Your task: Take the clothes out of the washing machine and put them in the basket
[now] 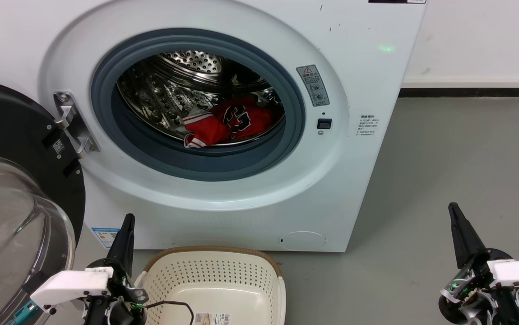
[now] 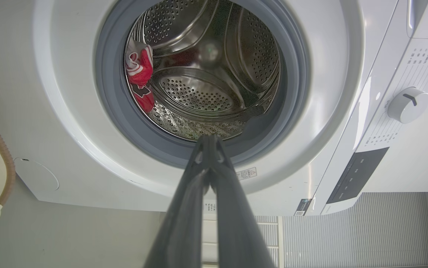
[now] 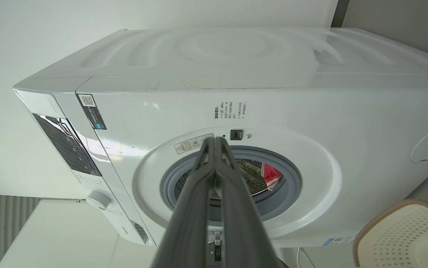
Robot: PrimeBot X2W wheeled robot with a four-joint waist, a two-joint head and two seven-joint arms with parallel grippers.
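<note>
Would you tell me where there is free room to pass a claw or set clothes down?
Free: the drum left of the clothes, inside the grey ring; inside the basket. Crowded: around the left claw, beside the open door.

We count one washing machine, one round door open at its left, one heap of red clothes inside its drum that we cannot split into garments, one basket before it, and two claws, left claw and right claw, also before it.
</note>
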